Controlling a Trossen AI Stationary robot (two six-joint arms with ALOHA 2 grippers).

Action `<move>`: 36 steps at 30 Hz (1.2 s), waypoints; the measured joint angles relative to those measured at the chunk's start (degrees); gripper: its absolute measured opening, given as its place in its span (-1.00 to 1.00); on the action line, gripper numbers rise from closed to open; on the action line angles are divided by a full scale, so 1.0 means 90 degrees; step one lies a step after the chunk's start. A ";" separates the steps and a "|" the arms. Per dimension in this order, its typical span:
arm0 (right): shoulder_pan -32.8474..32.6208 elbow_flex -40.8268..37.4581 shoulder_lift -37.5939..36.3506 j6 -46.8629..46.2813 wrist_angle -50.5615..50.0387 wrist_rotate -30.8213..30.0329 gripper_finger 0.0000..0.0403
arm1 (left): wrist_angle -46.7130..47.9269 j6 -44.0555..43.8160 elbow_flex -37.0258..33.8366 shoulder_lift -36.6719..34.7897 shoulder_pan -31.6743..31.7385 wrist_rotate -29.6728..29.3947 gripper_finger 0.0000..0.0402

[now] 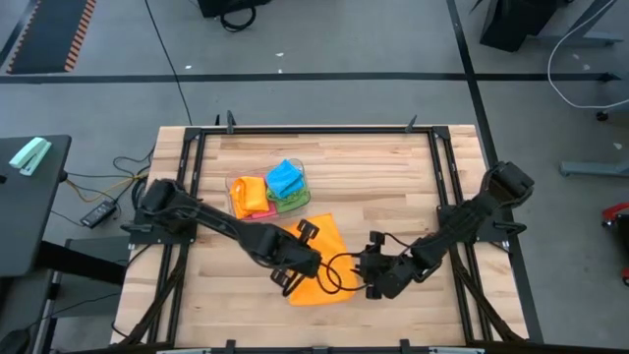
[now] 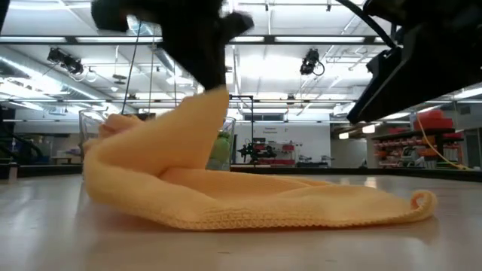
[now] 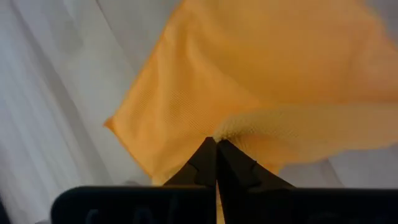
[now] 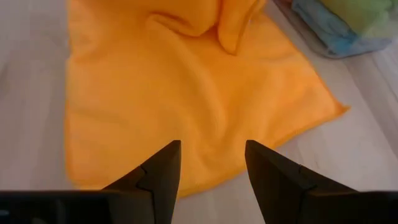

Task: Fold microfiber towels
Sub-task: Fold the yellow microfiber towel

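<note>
wooden table with pale plank top and a dark metal frame round the edge. left arm reaches in from the left side toward the middle near edge. left gripper has its dark fingers pressed together, clamped on an edge of the orange towel, lifting that edge into a soft peak while the rest sags onto the wood. cloth is a fuzzy, fine-knit microfiber, roughly square, lying skewed like a diamond near the table centre, rumpled at the lifted side, flat and smooth elsewhere, one corner curled up at its low right end. just beyond it on the far side sits a clear plastic tub holding bunched towels: an orange one, a blue one and a green one, with pink showing underneath. right gripper hovers over the right part of the spread orange towel, fingers apart, nothing between them; right arm comes in from the right side.
</note>
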State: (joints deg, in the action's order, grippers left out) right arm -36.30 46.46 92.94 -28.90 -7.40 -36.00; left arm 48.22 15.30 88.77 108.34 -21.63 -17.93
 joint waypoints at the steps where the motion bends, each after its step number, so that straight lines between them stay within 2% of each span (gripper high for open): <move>1: -0.0021 0.0001 -0.0004 -0.0088 0.0019 -0.0009 -0.07 | -0.0009 -0.0014 0.0000 0.0121 0.0031 0.0001 -0.94; 6: -0.0108 0.0000 -0.0004 -0.0375 -0.0039 -0.0154 -0.07 | -0.0365 -0.0063 -0.0005 0.0675 0.0071 0.0011 -0.86; 14: -0.0236 0.0000 -0.0004 -0.0454 -0.0107 -0.0286 -0.07 | -0.1202 -0.0311 -0.0005 0.1219 0.0030 0.0160 -0.91; 16: -0.0286 -0.0012 -0.0004 -0.0457 -0.0062 -0.0355 -0.07 | -0.1435 -0.0346 -0.0005 0.1274 -0.0012 0.0169 -0.86; 19: -0.0296 -0.0155 0.0040 -0.0458 0.0190 -0.0465 -0.07 | -0.1534 -0.0355 -0.0005 0.1258 -0.0107 0.0161 -0.65; 24: -0.0237 -0.0452 0.0342 -0.0387 0.0983 -0.0504 -0.07 | -0.1239 -0.0506 0.0002 0.0922 -0.0384 0.0094 -0.26; 27: -0.0225 -0.0500 0.0519 -0.0160 0.1450 -0.0379 -0.07 | -0.0886 -0.0718 0.0002 0.0766 -0.0608 0.0096 -0.12; 30: -0.0222 -0.0431 0.0685 -0.0121 0.1835 -0.0015 -0.07 | -0.0590 -0.1131 0.0003 0.0660 -0.0825 0.0097 -0.07; 34: -0.0220 -0.0359 0.0854 0.0121 0.2110 0.0028 -0.07 | 0.0164 -0.1922 -0.0041 0.0670 -0.0921 0.0006 -0.08; 36: -0.0206 -0.0363 0.0851 0.0205 0.2246 0.0005 -0.07 | 0.0208 -0.2226 -0.0240 0.0700 -0.0906 -0.0216 -0.12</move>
State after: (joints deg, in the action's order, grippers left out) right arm -38.15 43.19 100.60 -27.06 12.82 -35.96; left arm 50.08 -4.73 86.61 114.64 -29.78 -19.87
